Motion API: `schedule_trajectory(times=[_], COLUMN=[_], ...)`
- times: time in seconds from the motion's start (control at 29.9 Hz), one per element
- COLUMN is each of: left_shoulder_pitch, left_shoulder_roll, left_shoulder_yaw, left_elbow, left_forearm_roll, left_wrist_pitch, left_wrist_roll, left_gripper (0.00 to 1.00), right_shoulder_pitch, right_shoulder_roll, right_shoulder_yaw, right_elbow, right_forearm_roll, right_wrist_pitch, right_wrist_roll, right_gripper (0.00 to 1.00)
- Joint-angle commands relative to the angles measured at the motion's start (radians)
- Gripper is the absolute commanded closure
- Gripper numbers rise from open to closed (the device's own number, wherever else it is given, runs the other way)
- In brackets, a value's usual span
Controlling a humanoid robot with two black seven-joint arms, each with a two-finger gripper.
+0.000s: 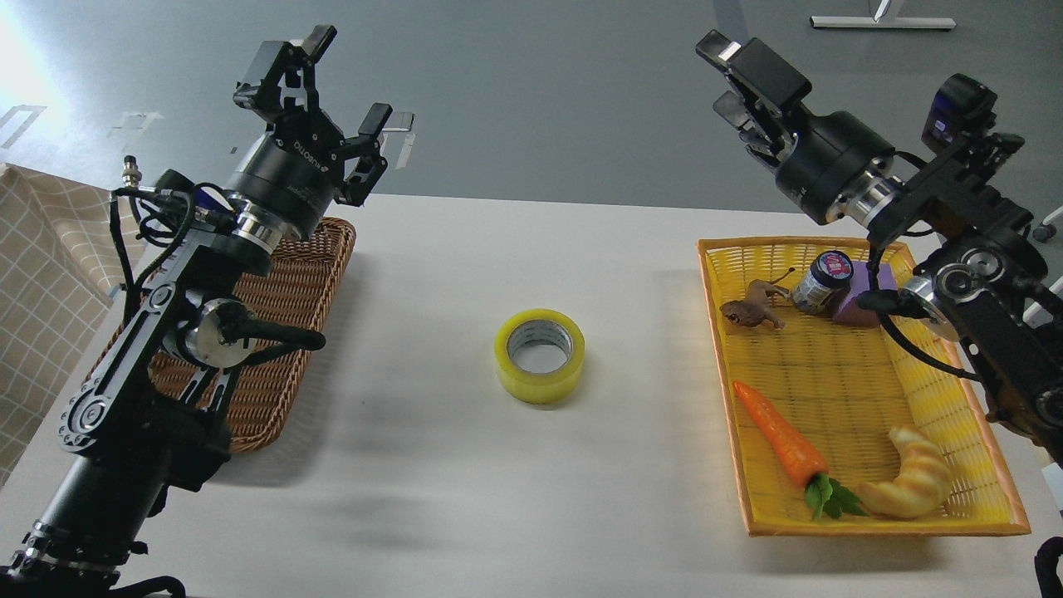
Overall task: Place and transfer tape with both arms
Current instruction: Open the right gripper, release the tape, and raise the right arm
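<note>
The tape (540, 355), a yellow roll with a pale grey core, lies flat on the white table (465, 490) near its middle, hole up. My left gripper (340, 79) is open and empty, raised above the far end of the brown wicker basket (282, 332), well left of the tape. My right gripper (731, 79) is open and empty, raised high above the far edge of the yellow basket (830, 390), well right of and beyond the tape. Neither gripper touches the tape.
The yellow basket holds a carrot (781, 436), a croissant (913, 482), a small jar (822, 281), a purple block (864, 299) and a brown toy animal (751, 309). A checked cloth (41, 274) hangs at the left. Grey floor lies beyond the table.
</note>
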Motion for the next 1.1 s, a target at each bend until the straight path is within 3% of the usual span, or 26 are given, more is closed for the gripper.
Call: schedule_trajectory(times=[0.0,0.2,0.63,0.7,0.77,0.9,1.07], left_shoulder_pitch=[-0.005,-0.008,0.0,-0.003,0.003,0.012,0.021], left_shoulder_roll=[0.0,-0.005,-0.006,-0.014,-0.014,-0.019,-0.029], left_shoulder_yaw=[-0.001,0.001,0.01,0.019,0.019,0.019,0.019], left_elbow=[0.001,-0.005,-0.028,-0.028,-0.028,-0.03,-0.03], left_forearm_roll=[0.001,0.009,0.119,0.203,0.237,0.239,0.237], left_wrist_pitch=[0.0,-0.003,-0.012,-0.011,-0.011,-0.011,-0.011], left_wrist_roll=[-0.001,-0.052,-0.058,-0.078,-0.127,-0.155,-0.153], left_gripper=[0.02,0.02,0.02,0.02,0.02,0.02,0.02], right_shoulder_pitch=[-0.043,-0.068,-0.117,-0.118,-0.118,-0.12,-0.12], right_shoulder_roll=[0.009,0.01,0.064,0.073,0.081,0.086,0.116], right_shoulder_yaw=[0.098,0.202,0.301,0.306,0.307,0.309,0.33], right_elbow=[0.008,0.001,0.01,0.01,0.008,0.01,0.004], right_forearm_roll=[0.039,0.278,0.418,0.455,0.492,0.498,0.496], right_wrist_pitch=[0.082,0.122,0.162,0.176,0.199,0.254,0.254], right_wrist_roll=[0.015,0.017,0.046,0.046,0.046,0.047,0.098], right_gripper=[0.0,0.0,0.0,0.0,0.0,0.0,0.0])
